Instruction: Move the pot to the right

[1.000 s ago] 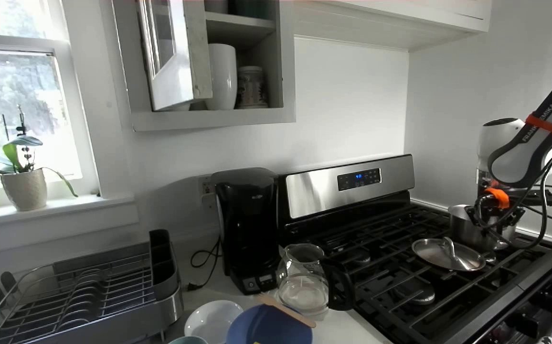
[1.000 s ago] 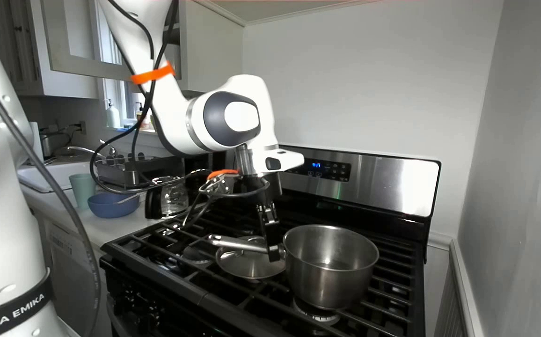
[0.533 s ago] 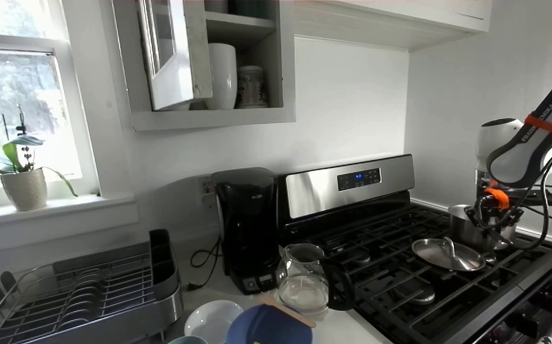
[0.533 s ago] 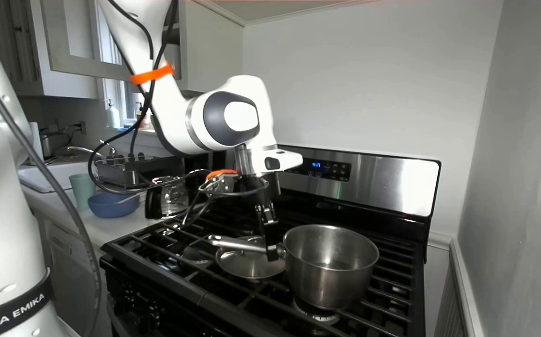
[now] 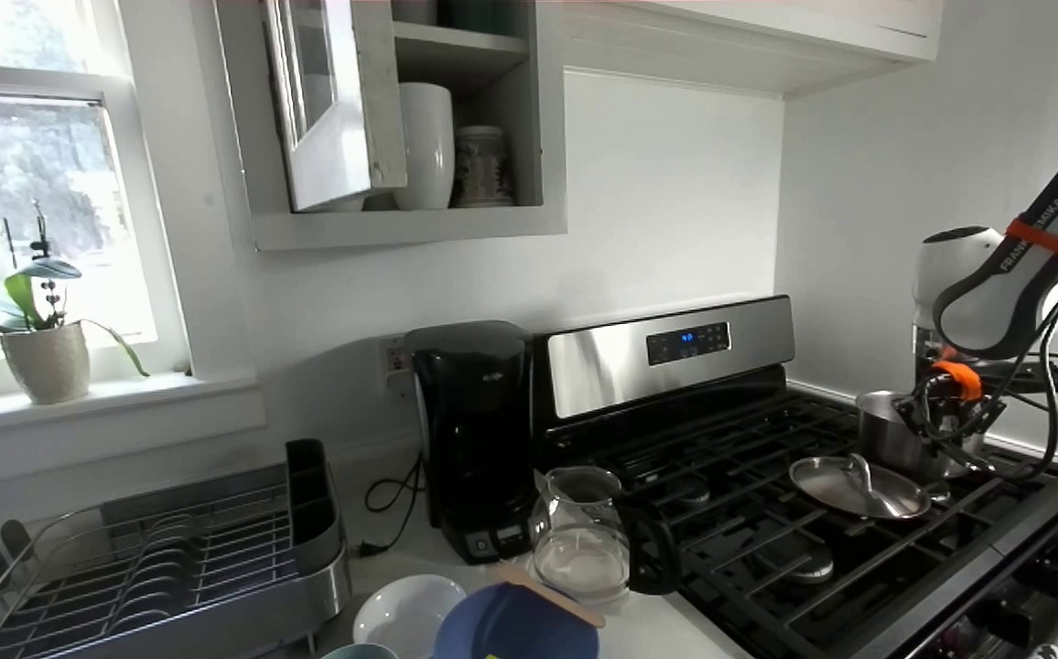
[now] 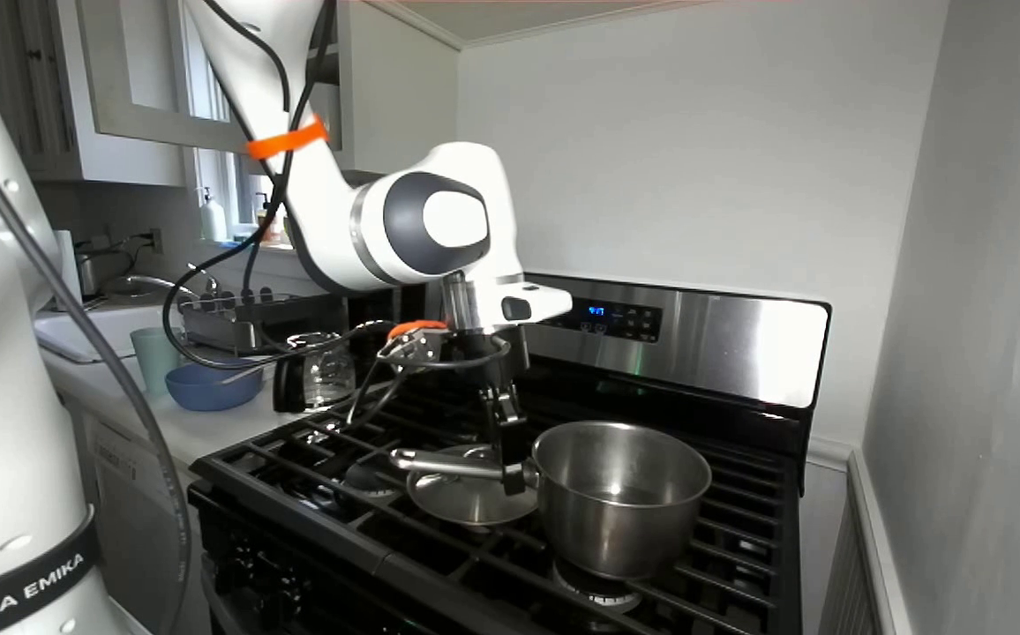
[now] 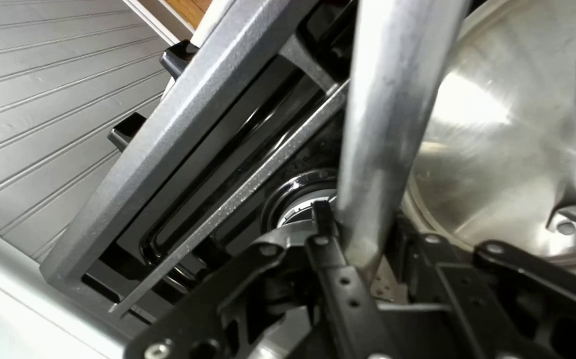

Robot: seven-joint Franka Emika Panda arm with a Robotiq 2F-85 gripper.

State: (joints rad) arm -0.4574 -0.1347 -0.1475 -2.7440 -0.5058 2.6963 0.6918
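Note:
The shiny steel pot (image 6: 625, 529) stands on a burner grate of the stove and also shows in an exterior view (image 5: 886, 441), partly behind the gripper. Its long handle (image 6: 448, 464) points away from the pot over the lid. My gripper (image 6: 513, 478) is at the handle close to the pot's wall, fingers pointing down. In the wrist view the handle (image 7: 387, 114) runs between the fingers of the gripper (image 7: 362, 219), one on each side, and they appear shut on it. The far fingertip is partly hidden behind the handle.
A flat silvery lid (image 6: 466, 501) lies on the grates beside the pot, under the handle; it also shows in the wrist view (image 7: 497, 164). The stove's back panel (image 6: 731, 344) and a side wall (image 6: 960, 353) bound the area. A glass jar (image 5: 584, 540) stands on the counter.
The gripper has closed on the handle. The pot has shifted very slightly, its rim a touch higher, and the handle's free end has dipped a little. The arm has hardly moved.

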